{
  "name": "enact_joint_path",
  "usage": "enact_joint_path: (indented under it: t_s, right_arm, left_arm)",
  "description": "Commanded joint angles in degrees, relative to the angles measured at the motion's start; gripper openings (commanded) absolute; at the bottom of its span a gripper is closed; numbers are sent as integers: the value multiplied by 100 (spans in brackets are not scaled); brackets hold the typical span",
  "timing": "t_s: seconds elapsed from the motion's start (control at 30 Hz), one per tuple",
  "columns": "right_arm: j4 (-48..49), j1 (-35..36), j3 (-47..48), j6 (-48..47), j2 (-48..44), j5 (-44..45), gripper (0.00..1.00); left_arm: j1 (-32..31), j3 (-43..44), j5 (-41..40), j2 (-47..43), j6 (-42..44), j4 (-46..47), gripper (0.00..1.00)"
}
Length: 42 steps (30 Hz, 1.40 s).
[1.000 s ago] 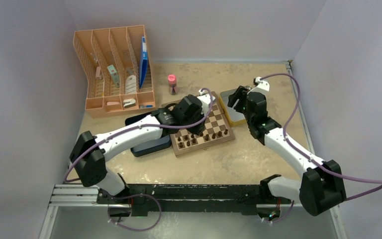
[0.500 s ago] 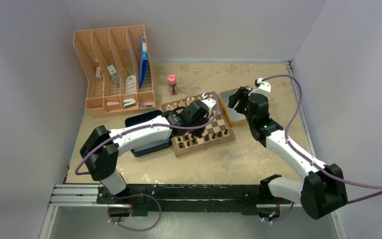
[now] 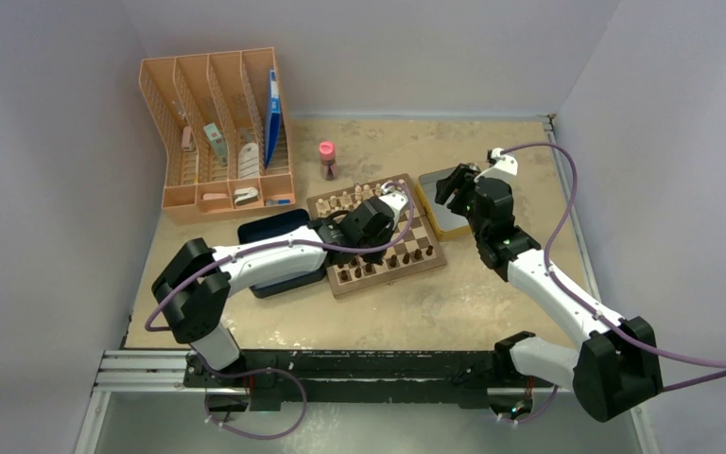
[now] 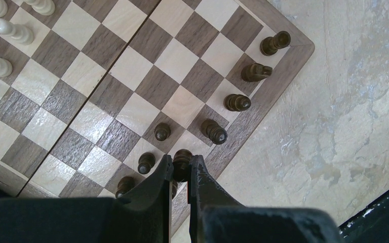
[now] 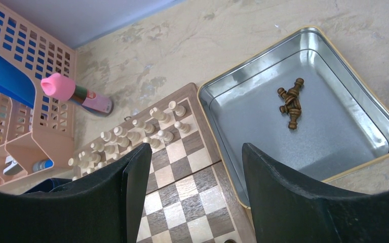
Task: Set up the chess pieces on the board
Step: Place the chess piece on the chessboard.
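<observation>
The board (image 3: 423, 230) lies mid-table, also seen in the left wrist view (image 4: 131, 109). My left gripper (image 4: 181, 169) is shut on a dark chess piece (image 4: 183, 158) over the board's near rows, next to several standing dark pieces (image 4: 214, 131). In the top view it (image 3: 375, 244) is above the board's near half. My right gripper (image 5: 195, 187) is open and empty, over the board's right edge and the metal tin (image 5: 263, 131). The tin holds a small heap of dark pieces (image 5: 290, 103). Pale pieces (image 5: 147, 126) stand along the far rows.
An orange file organizer (image 3: 217, 132) stands at the back left. A pink-capped bottle (image 3: 327, 159) stands behind the board. A dark blue box (image 3: 279, 251) lies left of the board under my left arm. The tin (image 3: 440, 213) touches the board's right side.
My left gripper has come down over the board's near rows with the dark piece, uncovering the pale pieces. My right gripper has barely moved.
</observation>
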Motion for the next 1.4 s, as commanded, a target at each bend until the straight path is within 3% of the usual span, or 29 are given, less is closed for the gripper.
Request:
enact_joint_path:
  t_s: [0.0, 1.37]
  right_arm:
    - [250, -20, 17, -46, -90, -47, 69]
    - [340, -22, 10, -157, -31, -319, 69]
  left_arm:
    - [-34, -124, 64, -142, 88, 518, 0]
    - [-91, -514, 126, -46, 439, 1043, 10]
